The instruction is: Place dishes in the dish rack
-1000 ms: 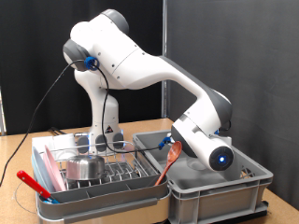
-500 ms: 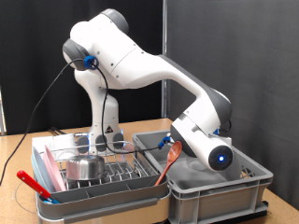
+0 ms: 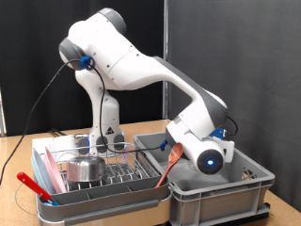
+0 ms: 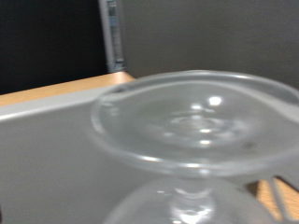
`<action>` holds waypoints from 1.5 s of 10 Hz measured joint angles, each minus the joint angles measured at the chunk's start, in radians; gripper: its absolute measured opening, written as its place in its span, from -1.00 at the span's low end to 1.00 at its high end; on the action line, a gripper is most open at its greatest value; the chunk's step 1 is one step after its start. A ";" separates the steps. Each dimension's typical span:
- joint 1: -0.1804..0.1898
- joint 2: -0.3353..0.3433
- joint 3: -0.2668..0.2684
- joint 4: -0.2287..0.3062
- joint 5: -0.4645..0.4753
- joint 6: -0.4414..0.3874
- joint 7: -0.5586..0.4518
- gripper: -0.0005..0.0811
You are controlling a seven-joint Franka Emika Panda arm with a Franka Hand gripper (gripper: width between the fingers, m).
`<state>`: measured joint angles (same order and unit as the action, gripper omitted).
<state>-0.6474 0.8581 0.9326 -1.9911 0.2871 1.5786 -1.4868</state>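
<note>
Gripper barely moved vs prior pic, arm (image 3: 141, 66) over grey crate (image 3: 221, 188).

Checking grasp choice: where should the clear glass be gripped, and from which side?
Probably the narrow stem of the clear glass, approached level from the side: it seems to stand inverted, its wide flat foot uppermost, too broad to pinch from above. The gripper's fingers show in neither view.

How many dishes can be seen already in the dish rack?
3: a steel bowl in the middle of the dish rack, and a pink plate and a light blue one upright at the exterior view's left. Others may be hidden.
</note>
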 joint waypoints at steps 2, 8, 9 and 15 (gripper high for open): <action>-0.032 -0.008 0.014 -0.032 0.018 0.045 0.000 0.99; -0.047 -0.015 0.014 -0.059 0.014 0.046 0.002 0.99; -0.049 -0.015 0.014 -0.070 0.017 0.052 0.002 0.99; -0.055 -0.015 0.024 -0.121 0.047 0.082 -0.004 0.99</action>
<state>-0.7025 0.8426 0.9563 -2.1123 0.3339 1.6602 -1.4905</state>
